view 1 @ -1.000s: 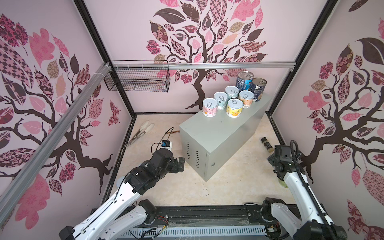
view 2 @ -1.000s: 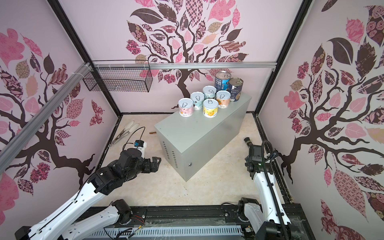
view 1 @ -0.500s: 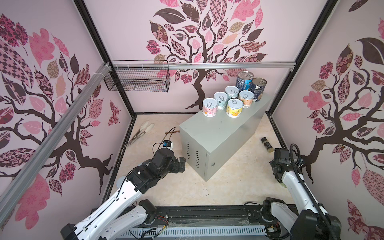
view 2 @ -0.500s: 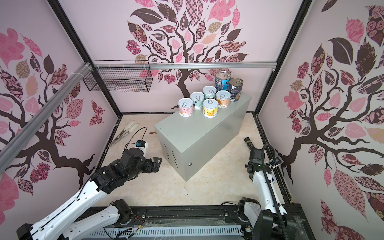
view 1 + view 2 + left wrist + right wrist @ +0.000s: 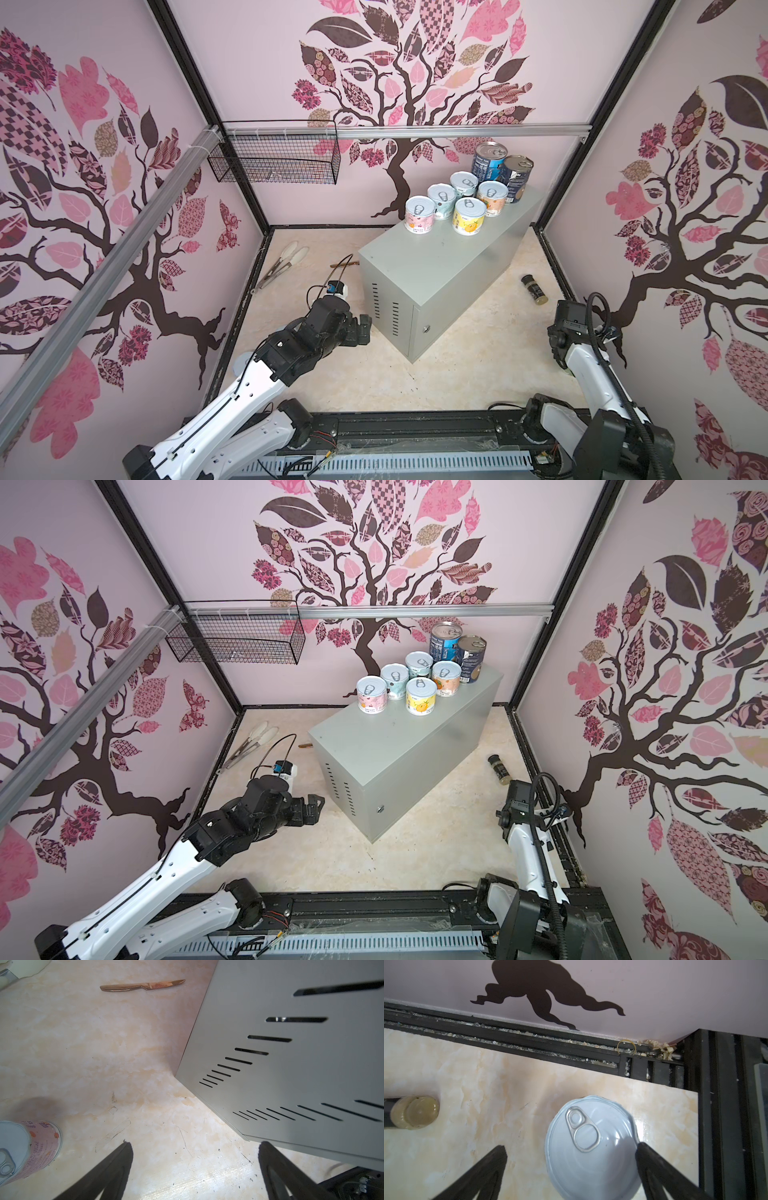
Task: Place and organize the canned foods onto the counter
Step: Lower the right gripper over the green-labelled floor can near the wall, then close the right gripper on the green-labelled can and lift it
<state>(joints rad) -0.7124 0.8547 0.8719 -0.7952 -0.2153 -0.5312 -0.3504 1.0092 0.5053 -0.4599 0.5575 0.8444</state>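
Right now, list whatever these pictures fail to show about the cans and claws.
Silver-lidded can, right wrist view: seen from above, label hidden; contact with the right claw unclear.
Pink can, left wrist view: cut off by the frame edge.
Right claw, both top views: hidden under its own wrist.
Seven cans on the counter, top views: label print too small.

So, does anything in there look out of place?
Yes. A small spice jar lies tipped on its side on the floor beside the grey cabinet. A knife and tongs lie loose on the floor too, and crumbs and a rubber band sit in the black wall track.
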